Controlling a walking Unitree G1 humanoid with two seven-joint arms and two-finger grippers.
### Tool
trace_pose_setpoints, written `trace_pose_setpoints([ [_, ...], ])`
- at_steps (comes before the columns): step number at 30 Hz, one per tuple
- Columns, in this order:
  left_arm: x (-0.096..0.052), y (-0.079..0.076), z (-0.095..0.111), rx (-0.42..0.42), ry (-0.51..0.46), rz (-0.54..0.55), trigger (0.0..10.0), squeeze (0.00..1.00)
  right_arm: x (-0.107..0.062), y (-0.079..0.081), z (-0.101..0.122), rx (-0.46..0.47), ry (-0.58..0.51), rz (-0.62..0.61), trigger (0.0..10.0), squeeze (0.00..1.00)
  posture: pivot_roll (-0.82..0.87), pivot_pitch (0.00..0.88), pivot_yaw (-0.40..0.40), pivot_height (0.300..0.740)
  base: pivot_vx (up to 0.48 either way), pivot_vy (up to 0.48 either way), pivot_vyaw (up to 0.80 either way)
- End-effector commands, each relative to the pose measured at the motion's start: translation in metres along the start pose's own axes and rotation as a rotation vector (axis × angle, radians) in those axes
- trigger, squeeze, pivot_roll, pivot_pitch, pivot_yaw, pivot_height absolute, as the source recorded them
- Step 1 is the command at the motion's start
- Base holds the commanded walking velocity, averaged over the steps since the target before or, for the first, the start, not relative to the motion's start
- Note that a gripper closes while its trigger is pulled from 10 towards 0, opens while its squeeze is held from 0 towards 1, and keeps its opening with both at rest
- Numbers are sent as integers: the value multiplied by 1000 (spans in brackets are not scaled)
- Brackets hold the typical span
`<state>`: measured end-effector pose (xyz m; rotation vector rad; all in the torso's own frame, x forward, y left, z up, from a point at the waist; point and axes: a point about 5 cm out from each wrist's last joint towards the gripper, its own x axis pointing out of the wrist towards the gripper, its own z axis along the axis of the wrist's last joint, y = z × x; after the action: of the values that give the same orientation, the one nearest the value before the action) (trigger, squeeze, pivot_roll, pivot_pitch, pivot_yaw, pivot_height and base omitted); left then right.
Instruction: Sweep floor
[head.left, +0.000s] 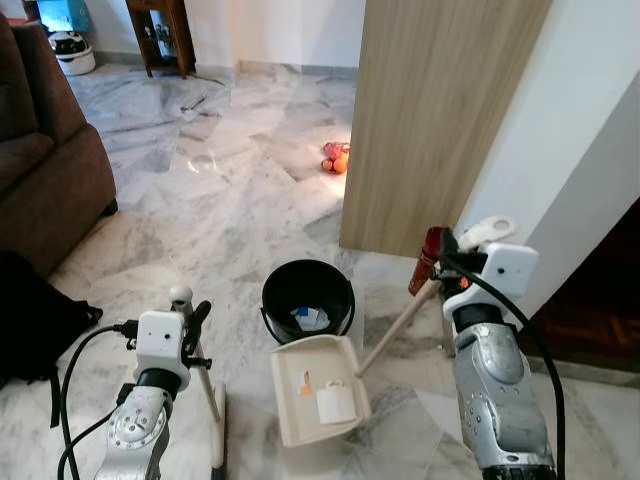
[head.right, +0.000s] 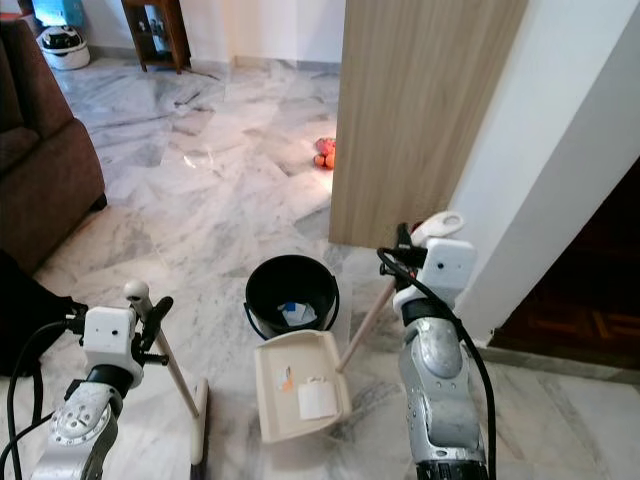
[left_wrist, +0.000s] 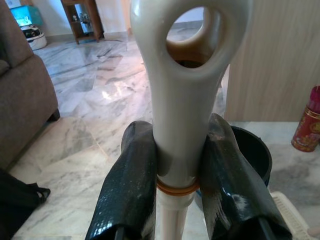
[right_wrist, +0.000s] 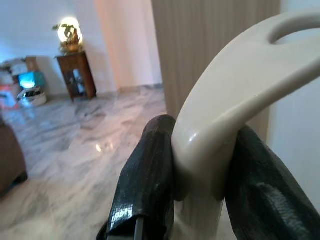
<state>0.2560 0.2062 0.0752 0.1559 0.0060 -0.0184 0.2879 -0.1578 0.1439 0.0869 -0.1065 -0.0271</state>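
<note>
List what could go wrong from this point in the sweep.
1. The dustpan is loaded with paper scraps right beside the black bucket; a poorly aimed tip could spill them onto the marble floor.
2. The right tool grips the dustpan's long handle at its very top, so the pan may swing.
3. The broom held by the left tool stands close to the pan and could knock it.

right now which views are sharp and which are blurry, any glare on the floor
Both eye views are sharp; a bright glare patch sits on the marble floor ahead. Left wrist view: the broom handle between the left gripper fingers is crisp, background softer. Right wrist view: the dustpan handle in the right gripper is soft, and a lamp blooms.
</note>
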Motion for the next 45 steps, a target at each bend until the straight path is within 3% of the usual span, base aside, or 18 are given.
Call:
trace_pose_setpoints([
  [1,3,2,6,30,-29,-5,10000,0,-2,-1,16,-18,-34,4,10000,0,148,37,12,740,0,0,0],
  [6,3,1,6,29,-29,-9,10000,0,-6,-4,17,-26,-14,-10,10000,0,147,38,14,740,0,0,0],
  [9,4,1,5,27,-29,-11,10000,0,-10,1,42,-21,-41,11,10000,0,141,44,15,740,0,0,0],
  [17,5,-1,5,23,-29,-14,10000,0,-3,14,78,16,-137,41,10000,0,141,46,14,740,0,0,0],
  [21,6,0,5,22,-29,-11,10000,0,1,20,107,22,-207,59,10000,0,135,48,12,740,0,0,0],
  [31,6,-1,4,18,-31,-3,10000,0,5,25,138,90,-311,78,10000,0,133,44,9,740,0,0,0],
  [38,6,0,2,26,-26,10,10000,0,11,27,134,134,-333,59,10000,0,138,41,10,740,0,0,0],
  [45,-4,7,-2,35,-21,54,10000,0,21,30,128,175,-339,39,10000,0,148,40,8,740,0,0,0],
])
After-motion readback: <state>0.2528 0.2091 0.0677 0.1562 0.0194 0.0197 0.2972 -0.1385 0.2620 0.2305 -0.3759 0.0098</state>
